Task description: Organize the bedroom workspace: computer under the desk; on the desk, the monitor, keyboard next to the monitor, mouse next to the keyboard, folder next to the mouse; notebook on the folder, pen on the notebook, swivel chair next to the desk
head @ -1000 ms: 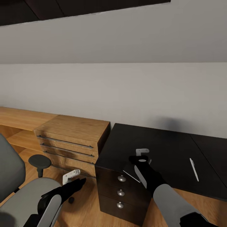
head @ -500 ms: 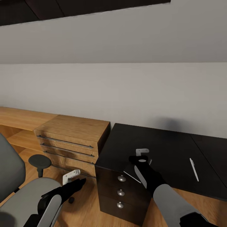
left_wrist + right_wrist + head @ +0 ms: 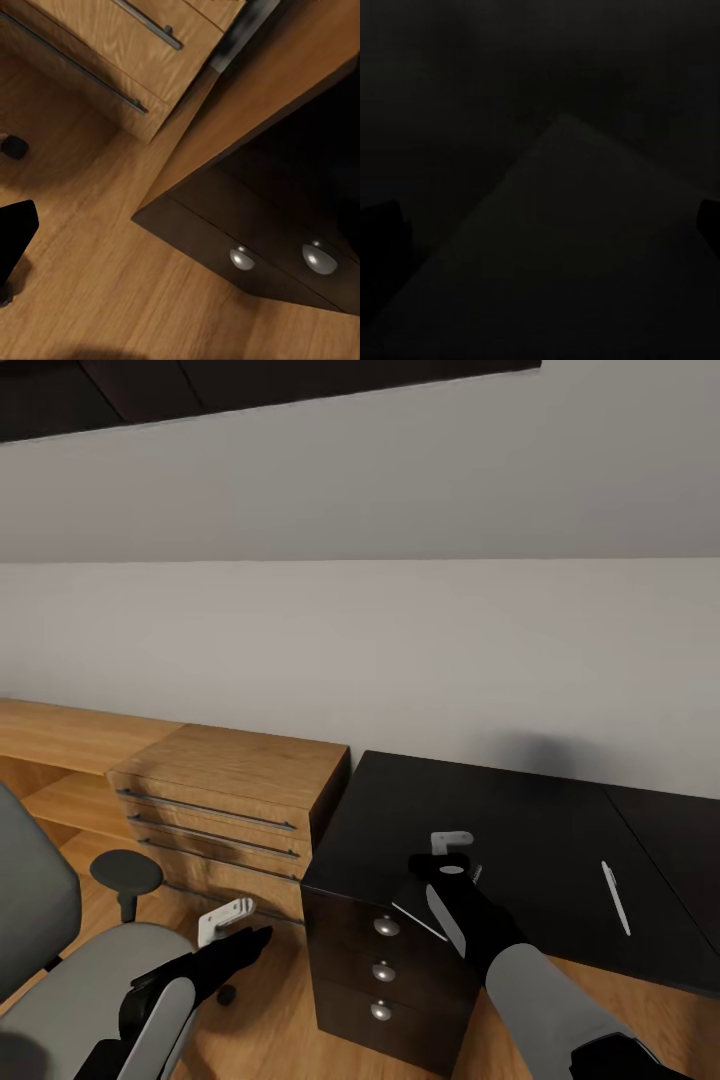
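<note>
Two pincers sit in front of you. Your right pincer (image 3: 452, 857) hangs over the near left corner of the black table (image 3: 520, 830), spread wide open above the thin dark grey notebook (image 3: 418, 907), which tilts out past the table's edge above the round-knobbed drawers (image 3: 385, 926). The white pen (image 3: 615, 897) lies on the tabletop, well apart to the right. Your left pincer (image 3: 226, 920) hovers low over the floor beside the swivel chair (image 3: 80, 985), near the wooden chest (image 3: 215, 810); whether it is spread or pressed together, you cannot tell.
</note>
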Controlling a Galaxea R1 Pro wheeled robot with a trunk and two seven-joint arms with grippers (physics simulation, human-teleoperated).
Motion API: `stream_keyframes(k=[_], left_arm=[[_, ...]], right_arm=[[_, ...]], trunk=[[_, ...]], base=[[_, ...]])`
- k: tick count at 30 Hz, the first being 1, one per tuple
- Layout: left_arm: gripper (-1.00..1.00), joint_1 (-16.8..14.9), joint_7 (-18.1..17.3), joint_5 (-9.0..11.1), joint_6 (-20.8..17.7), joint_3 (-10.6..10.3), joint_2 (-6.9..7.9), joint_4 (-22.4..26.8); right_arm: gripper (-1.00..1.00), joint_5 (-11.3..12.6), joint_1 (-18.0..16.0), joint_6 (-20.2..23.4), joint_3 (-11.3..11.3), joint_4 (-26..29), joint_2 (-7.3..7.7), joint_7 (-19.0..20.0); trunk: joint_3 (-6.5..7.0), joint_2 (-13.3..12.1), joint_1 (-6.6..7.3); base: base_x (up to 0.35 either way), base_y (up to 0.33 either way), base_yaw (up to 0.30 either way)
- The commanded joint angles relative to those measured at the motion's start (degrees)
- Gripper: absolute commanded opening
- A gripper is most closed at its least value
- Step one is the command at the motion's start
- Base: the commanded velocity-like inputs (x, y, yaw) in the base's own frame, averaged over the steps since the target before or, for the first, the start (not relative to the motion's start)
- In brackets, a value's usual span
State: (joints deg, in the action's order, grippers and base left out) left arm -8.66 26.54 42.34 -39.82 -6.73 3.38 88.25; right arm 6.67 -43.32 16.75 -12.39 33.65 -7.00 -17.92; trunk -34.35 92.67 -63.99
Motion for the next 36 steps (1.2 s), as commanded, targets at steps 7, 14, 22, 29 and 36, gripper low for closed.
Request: stream_keyframes(k=[7,14,22,29,36], left_arm=[[1.0,0.0,0.6,0.6,0.0,0.4,0.05,-0.4],[1.0,0.0,0.6,0.6,0.0,0.5,0.05,-0.6],[1.0,0.0,0.6,0.6,0.1,0.5,0.05,-0.6],[1.0,0.0,0.5,0.6,0.1,0.5,0.05,-0.6],[1.0,0.0,0.5,0.6,0.1,0.5,0.05,-0.6]], right_arm=[[1.0,0.9,0.0,0.6,-0.4,0.4,0.06,-0.5],[1.0,0.9,0.1,0.9,-0.5,3.5,0.06,-0.6],[1.0,1.0,0.2,0.9,-0.5,3.8,-0.01,-0.6],[1.0,1.1,0.2,2.9,-0.5,5.0,-0.02,-0.7],[1.0,1.2,0.2,3.6,-0.5,5.8,-0.03,-0.7]], trunk=[[0.02,0.0,0.0],[0.53,0.0,0.0],[1.25,0.0,0.0],[1.88,0.0,0.0],[2.44,0.0,0.0]], base=[[0.0,0.0,0.0],[0.0,0.0,0.0],[0.0,0.0,0.0],[-0.074,0.0,0.0],[-0.281,0.0,0.0]])
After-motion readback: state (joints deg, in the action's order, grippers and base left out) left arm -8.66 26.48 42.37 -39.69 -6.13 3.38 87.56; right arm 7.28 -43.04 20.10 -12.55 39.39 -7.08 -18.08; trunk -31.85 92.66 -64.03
